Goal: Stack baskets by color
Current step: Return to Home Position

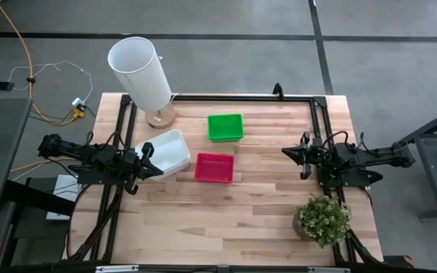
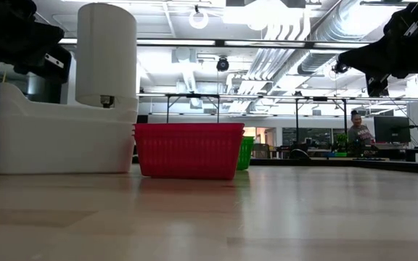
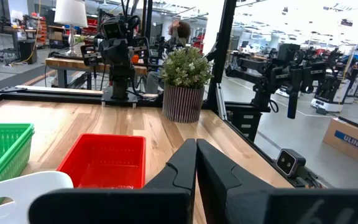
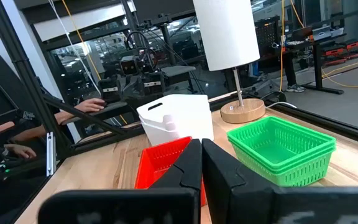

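Red baskets sit nested as one pile close to the centre of the wooden table, the nearest of the three colours. Just beside them at 9 o'clock the white baskets make a taller pile. The green baskets are piled a little apart at 12 o'clock, with a white lamp beyond at 11 o'clock. Each colour has its own heap, so the sorting looks finished, and I judge both arms are held high and clear so as not to knock anything.

At 9 o'clock the left gripper hangs by the near corner of the white pile, above table level, its fingers pressed together on nothing. At 3 o'clock the right gripper hangs well apart from every basket, likewise closed and empty.
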